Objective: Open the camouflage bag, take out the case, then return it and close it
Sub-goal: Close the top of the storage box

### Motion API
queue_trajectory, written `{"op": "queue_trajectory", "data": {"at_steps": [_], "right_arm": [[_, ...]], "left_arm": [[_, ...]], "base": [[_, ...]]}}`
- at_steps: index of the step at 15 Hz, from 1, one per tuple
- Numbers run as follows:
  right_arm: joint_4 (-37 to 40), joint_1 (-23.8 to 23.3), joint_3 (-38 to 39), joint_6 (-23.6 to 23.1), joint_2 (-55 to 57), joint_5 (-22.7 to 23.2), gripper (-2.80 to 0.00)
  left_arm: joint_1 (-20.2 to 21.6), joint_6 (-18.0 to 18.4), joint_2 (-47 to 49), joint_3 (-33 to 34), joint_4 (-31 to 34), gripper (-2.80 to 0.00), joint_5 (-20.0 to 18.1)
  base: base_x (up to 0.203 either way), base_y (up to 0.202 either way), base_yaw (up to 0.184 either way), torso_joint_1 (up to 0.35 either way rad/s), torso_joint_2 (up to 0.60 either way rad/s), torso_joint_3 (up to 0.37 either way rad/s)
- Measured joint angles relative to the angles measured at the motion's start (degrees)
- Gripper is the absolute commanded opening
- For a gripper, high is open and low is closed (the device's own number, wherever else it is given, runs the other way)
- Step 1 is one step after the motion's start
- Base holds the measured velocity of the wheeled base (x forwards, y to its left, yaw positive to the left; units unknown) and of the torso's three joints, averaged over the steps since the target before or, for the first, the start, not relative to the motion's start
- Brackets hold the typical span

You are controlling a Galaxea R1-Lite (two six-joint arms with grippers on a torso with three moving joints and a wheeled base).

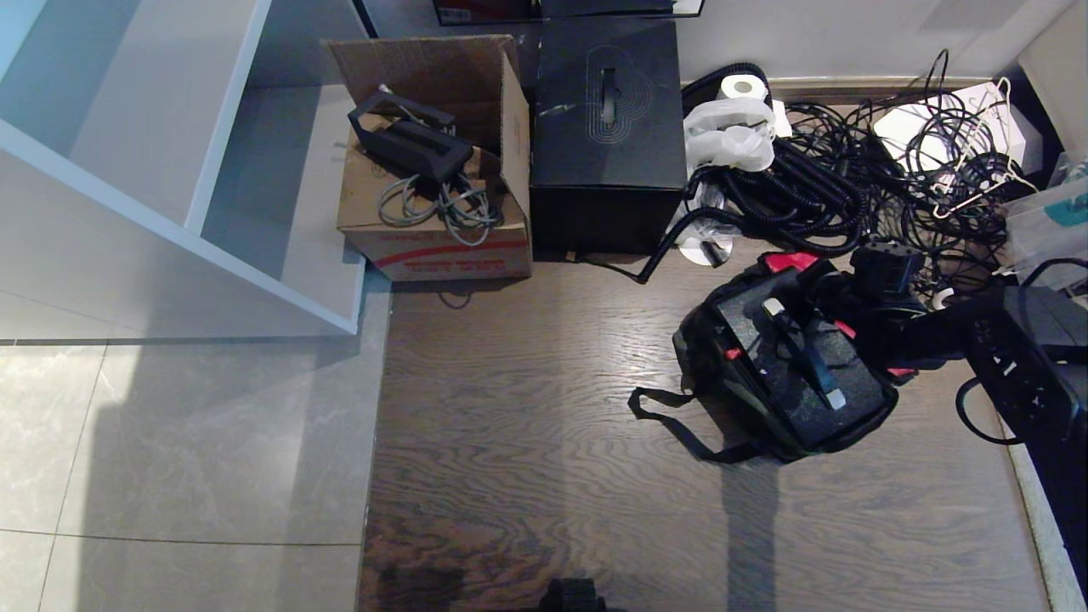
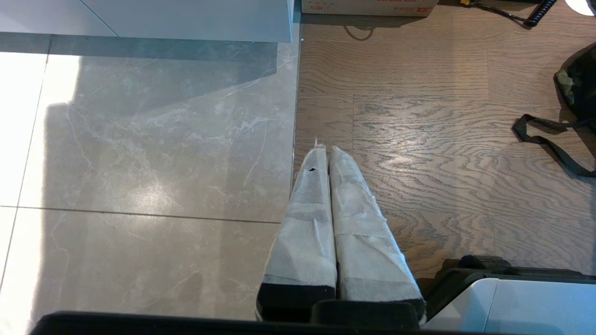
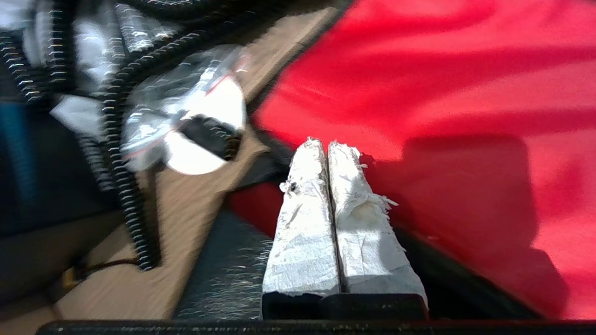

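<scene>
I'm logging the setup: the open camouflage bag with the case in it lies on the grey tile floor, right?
Not quite. The camouflage bag is open with the case in it, but it lies on the wooden floor, not the grey tile. The head view shows this.

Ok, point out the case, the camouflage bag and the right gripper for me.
case (image 1: 795,365), head view, speckled top face.
camouflage bag (image 1: 693,348), head view, black side wall.
right gripper (image 3: 327,145), right wrist view, between shut fingertips.
</scene>
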Motion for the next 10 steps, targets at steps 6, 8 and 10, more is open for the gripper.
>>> {"op": "queue_trajectory", "data": {"at_steps": [6,8,10], "right_arm": [[9.52,0.79,2.96,4.43,-0.49,-0.20,-2.80],[13.88,1.82,5.58,6.52,-2.01,0.67,-2.80],[17.60,2.76,8.61,8.97,-4.05,2.75,-2.80]], "left_arm": [[0.02,0.01,0.00,0.00,0.02,-2.80,0.02],[0.00,0.00,0.00,0.00,0.00,-2.80,0.00],[0.00,0.00,0.00,0.00,0.00,-2.80,0.02]], "base": [[0.000,0.000,0.000,0.000,0.00,0.000],[0.000,0.000,0.000,0.000,0.00,0.000],[0.000,0.000,0.000,0.000,0.00,0.000]]}}
